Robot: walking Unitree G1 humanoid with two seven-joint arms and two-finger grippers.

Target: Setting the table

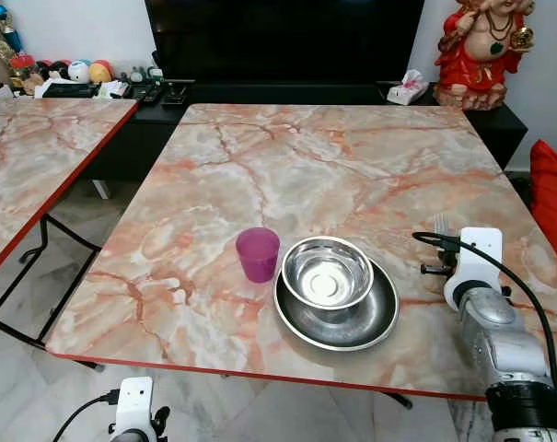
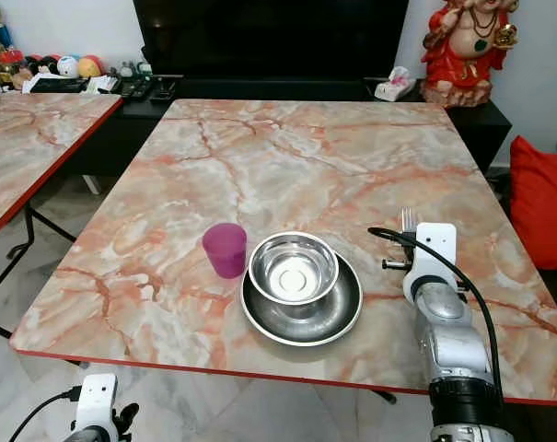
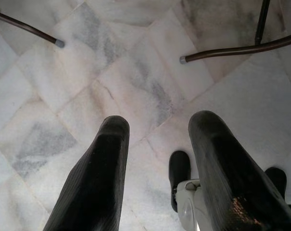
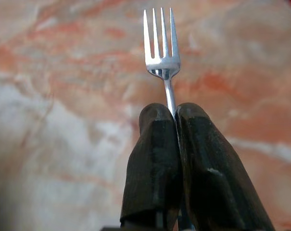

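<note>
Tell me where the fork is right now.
The fork is clamped between the fingers of the right gripper, held over the marble table to the right of the steel bowl and plate.

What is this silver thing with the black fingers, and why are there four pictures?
It is a robot that is setting a table. Two pictures come from cameras in its head, looking down at the marble table. There you see a purple cup beside a steel bowl sitting in a steel plate. The other two come from cameras on its wrists. The right gripper pinches a fork above the table. The left gripper hangs open over the floor.
</note>
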